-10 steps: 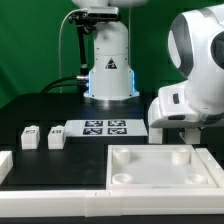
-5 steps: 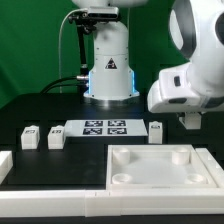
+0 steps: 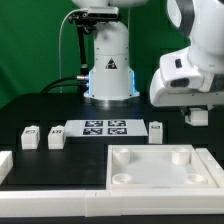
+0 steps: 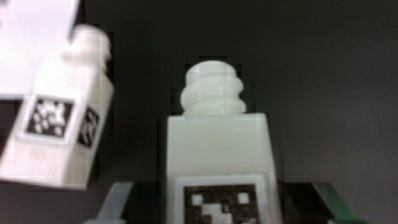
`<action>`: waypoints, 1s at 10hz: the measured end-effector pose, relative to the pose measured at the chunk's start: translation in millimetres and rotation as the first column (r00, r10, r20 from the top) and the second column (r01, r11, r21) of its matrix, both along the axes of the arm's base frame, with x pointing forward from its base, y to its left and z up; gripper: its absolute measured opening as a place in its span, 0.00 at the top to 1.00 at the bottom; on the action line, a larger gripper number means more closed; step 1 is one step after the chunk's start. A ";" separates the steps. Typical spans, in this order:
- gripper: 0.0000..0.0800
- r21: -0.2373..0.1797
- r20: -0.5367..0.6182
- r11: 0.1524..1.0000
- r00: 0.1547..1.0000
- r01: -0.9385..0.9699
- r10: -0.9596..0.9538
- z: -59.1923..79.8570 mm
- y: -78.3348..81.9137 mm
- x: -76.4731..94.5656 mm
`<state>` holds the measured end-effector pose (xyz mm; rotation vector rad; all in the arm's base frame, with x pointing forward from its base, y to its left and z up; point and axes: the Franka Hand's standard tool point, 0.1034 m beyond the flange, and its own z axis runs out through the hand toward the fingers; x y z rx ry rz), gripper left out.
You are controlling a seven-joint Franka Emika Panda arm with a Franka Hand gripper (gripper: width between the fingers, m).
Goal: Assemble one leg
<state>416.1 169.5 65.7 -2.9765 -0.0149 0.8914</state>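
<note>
The leg (image 4: pixel 217 150) is a small white post. It has a bumpy round knob on its top end and a black-and-white square tag (image 4: pixel 222 200) on the face we can see. It sits between the two dark fingers (image 4: pixel 118 203) of the gripper (image 3: pixel 197 115), with one finger tight against each side. So the gripper is closed on the leg and holds it up in the air, over the table at the exterior view's right. A second leg (image 4: pixel 63 110) with its own tag shows close beside it in the wrist view.

Nearest in the exterior view lies a long white rail, and just behind it the big white square piece (image 3: pixel 150 168) with round sockets in its corners. Behind it, a small post (image 3: pixel 156 131) lies on its side just beside the marker board (image 3: pixel 103 127). Two more posts (image 3: pixel 30 135) lie close to the board's other end. Farthest back is the robot's base (image 3: pixel 108 65).
</note>
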 end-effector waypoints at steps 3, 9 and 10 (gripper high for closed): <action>0.64 0.023 0.271 1.000 0.963 -0.007 0.000 2.4 -1.1 3.0; 0.64 0.058 0.699 0.997 0.715 -0.042 -0.010 48.9 -36.2 85.7; 0.64 0.070 0.772 0.996 0.635 -0.050 -0.022 47.8 -33.7 82.1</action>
